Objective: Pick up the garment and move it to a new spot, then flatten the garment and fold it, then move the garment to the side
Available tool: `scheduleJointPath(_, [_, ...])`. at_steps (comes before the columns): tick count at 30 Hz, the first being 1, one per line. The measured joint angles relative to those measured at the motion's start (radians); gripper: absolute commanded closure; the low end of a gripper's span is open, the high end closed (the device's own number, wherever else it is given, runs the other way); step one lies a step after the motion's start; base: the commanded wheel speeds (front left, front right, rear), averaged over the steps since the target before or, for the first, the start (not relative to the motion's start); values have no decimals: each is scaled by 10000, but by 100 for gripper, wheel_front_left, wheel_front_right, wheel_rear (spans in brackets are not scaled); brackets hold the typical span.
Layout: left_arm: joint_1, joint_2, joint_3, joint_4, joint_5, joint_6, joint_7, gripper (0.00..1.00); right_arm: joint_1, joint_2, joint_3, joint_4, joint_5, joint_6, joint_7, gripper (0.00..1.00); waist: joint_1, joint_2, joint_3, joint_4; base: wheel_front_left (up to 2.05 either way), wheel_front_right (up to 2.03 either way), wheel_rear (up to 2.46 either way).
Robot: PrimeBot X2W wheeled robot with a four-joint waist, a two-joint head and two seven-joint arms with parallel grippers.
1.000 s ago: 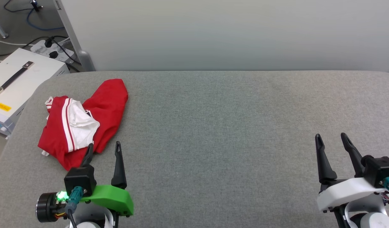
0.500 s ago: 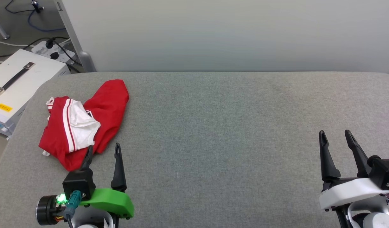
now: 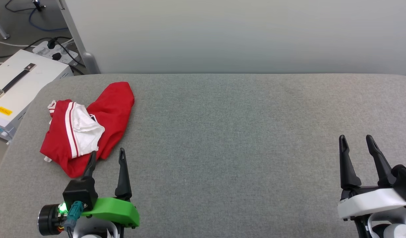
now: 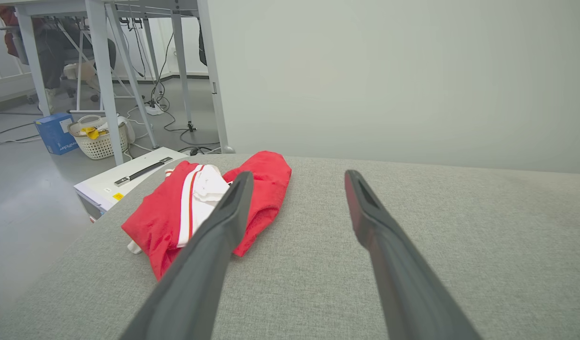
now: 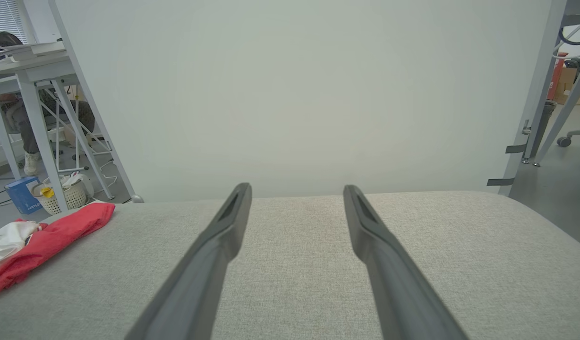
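Grey woven padding covers the table (image 3: 223, 148) across the head view, and the garment (image 3: 113, 105) lies crumpled on it at the left of the frame, close to the table's rounded left edge. We read its long axis as running from the lower left up to the upper right. A rounded red lobe points toward the far edge and the pale wall (image 3: 223, 33), and the white sleeve (image 3: 85, 130) is bunched on top near the middle. Our left gripper (image 3: 108, 152) sits just below it in the frame, fingers spread wide with nothing between them. One fingertip overlaps the near hem, though we cannot tell whether it touches. Our right gripper (image 3: 355, 137) sits at the lower right, well apart from the garment, equally spread and empty. We judge two risks. A pinch could catch only the sleeve or a single layer, leaving the garment hanging in a twisted bunch. A sideways nudge could slide it off the edge toward the white box (image 3: 21, 79) beside the table.
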Motion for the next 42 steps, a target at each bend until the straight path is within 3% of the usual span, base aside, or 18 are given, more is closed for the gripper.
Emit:
scheduleJointPath(31, [174,-2,-35,391,-128,90,-662,0,252,0,36,6,-38,0,-648,0,0,0,57,67,0,0,0])
scheduleJointPath(42, [176,-4,-10,418,-297,138,-886,0,276,0,-10,-6,-29,0,-869,0,0,0,86,412,0,0,0])
